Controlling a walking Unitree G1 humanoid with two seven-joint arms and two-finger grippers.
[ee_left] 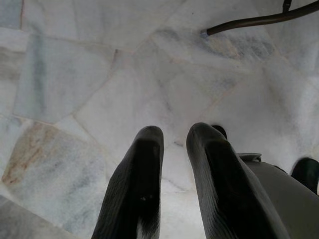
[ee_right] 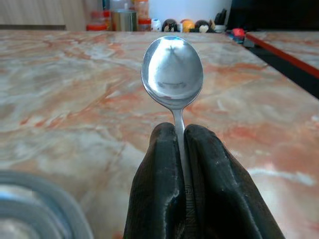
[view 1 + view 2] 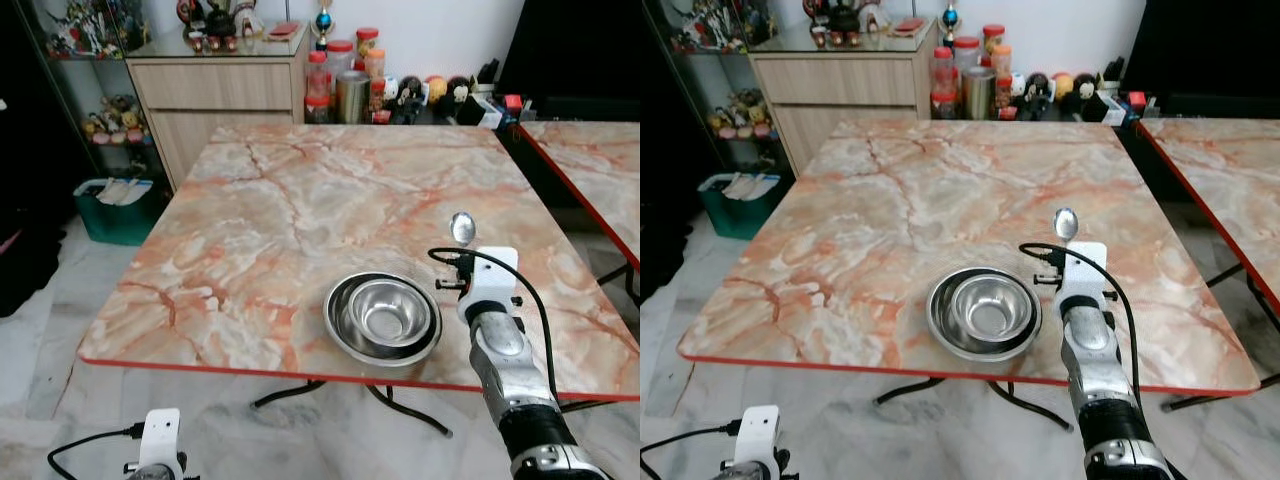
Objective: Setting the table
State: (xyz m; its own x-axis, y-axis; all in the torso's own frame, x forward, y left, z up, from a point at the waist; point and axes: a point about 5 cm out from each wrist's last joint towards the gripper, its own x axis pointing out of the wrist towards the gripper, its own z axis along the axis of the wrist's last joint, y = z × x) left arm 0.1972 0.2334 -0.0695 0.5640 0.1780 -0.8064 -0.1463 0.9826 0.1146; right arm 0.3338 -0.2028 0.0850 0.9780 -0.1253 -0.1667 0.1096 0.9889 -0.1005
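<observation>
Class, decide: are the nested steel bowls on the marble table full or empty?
Empty. The head views look down into the steel bowls and show only bare shiny metal inside. The spoon is outside them, in the right claw.

- marble-pattern table (image 3: 300, 200), pink-orange veins, red edge
- two nested steel bowls (image 3: 383, 318) on it, near the front edge, toward the right corner
- far edge: jars and figurines, possibly on a surface behind, unclear

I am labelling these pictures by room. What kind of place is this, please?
Probably a dining area in a home. A marble-patterned table carries nested steel bowls, the right gripper holds a spoon above it, and a wooden sideboard with jars and figurines stands behind.
</observation>
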